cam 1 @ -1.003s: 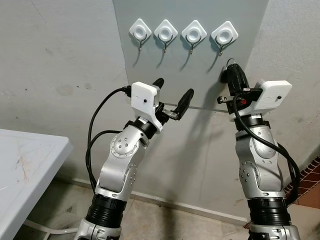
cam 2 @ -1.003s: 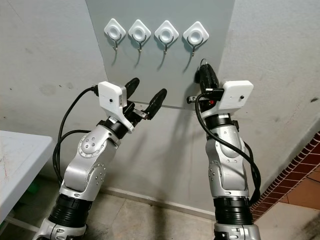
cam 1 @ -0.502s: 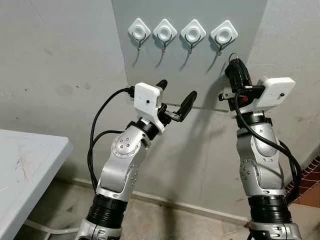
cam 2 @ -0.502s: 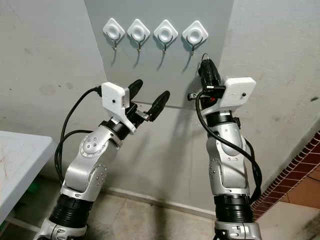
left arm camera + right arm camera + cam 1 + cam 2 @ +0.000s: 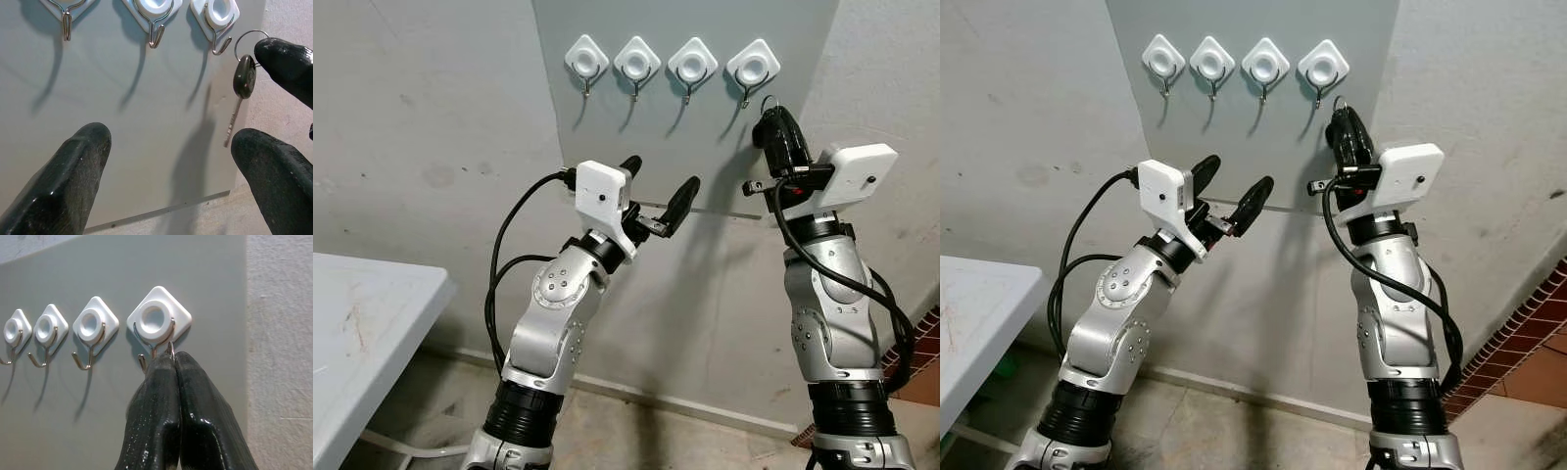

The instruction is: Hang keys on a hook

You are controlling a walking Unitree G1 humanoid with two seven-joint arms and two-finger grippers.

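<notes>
Right end effector point(image 5: 773, 125) is pinching a key ring point(image 5: 248, 40) between its two black fingers, which are pressed flat together with no gap. From that ring a key point(image 5: 243, 78) with a dark head is hanging down, its thin blade pointing at the floor, as seen from the left wrist. The ring is sitting just beside and slightly below the rightmost hook point(image 5: 155, 328), the fingertips point(image 5: 172, 363) nearly touching the bent wire of that hook; whether the ring is actually catching the wire cannot be told. That hook is the last in a row of four white diamond-shaped hooks point(image 5: 670, 67), each with a round centre and a metal wire curl beneath, all fixed along the top of a grey panel point(image 5: 685, 147) standing against the pale wall point(image 5: 431, 137).

Left end effector point(image 5: 660, 192) is hovering lower, in front of the middle of the panel, its fingers spread wide apart and gripping nothing. At the lower left, a white counter point(image 5: 362, 333) is jutting into view, well apart from both arms. Red brick point(image 5: 915, 357) is showing at the lower right.
</notes>
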